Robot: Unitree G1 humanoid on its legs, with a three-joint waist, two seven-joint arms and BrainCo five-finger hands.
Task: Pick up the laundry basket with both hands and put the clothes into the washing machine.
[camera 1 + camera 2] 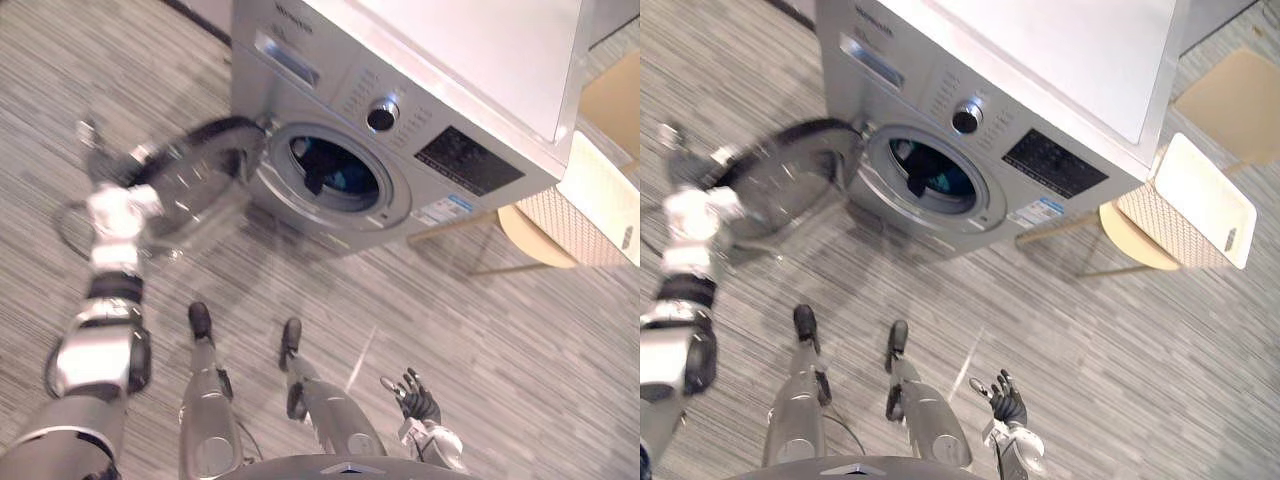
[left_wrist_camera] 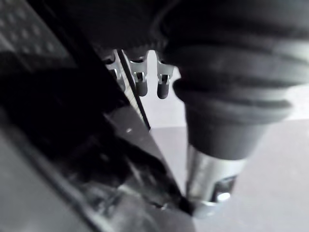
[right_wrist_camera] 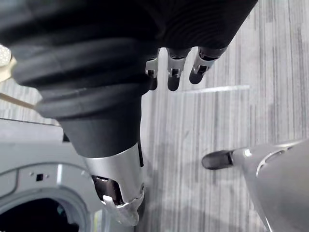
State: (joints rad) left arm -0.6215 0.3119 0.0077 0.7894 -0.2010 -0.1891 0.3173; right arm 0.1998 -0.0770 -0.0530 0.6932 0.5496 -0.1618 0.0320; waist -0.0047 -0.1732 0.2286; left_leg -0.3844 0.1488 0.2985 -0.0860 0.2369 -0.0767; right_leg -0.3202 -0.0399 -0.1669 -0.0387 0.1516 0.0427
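The silver washing machine (image 1: 420,110) stands ahead with its round door (image 1: 195,175) swung wide to the left. Dark and blue clothes (image 1: 335,172) lie inside the drum. My left hand (image 1: 100,160) is stretched out at the door's outer rim, and in the left wrist view its fingers (image 2: 140,79) run straight along the door's dark edge. My right hand (image 1: 415,398) hangs low at the lower right over bare floor, open and holding nothing. The white perforated laundry basket (image 1: 590,210) rests to the right of the machine.
The basket sits on a round-seated wooden chair (image 1: 530,240) with thin legs. The chair's beige backrest is behind it. Grey striped carpet (image 1: 500,340) stretches in front of the machine.
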